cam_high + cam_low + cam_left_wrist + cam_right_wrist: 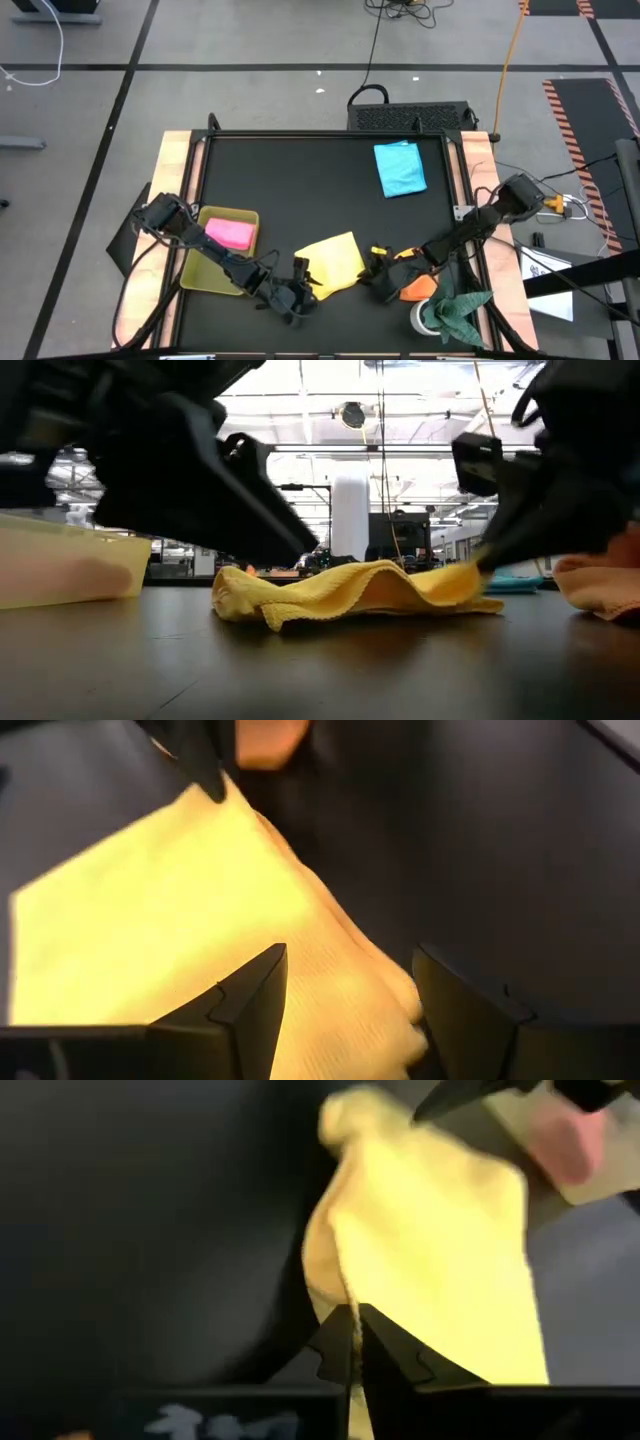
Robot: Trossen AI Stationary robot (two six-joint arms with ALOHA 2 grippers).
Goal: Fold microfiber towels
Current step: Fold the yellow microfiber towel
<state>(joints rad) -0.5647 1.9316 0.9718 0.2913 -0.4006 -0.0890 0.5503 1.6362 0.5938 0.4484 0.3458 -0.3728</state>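
Observation:
The yellow towel [335, 262] lies rumpled on the black table near the front middle. My right gripper [355, 1312] is shut on its right-hand edge. My left gripper [349, 955] stands open at the towel's near left corner [370, 1010], one finger on either side of the bulging cloth. A pink towel [230, 233] lies in the tray at the left. An orange towel [418, 289] lies under my right arm. A light blue towel [400, 168] lies flat at the far right. My left gripper has the yellow towel's corner between its open fingers [250, 1010]; whether they touch the cloth I cannot tell. My right gripper pinches the yellow towel's right-hand edge [345, 1285] between its two fingers, coming from the table's right and slanting down. That edge [465, 580] is raised a little; the rest of the towel lies on the table.
A translucent yellow-green tray [195, 270] stands at the table's left edge. A green plant in a white pot stands at the near right corner, beside the orange towel. Bare black table stretches across the far half.

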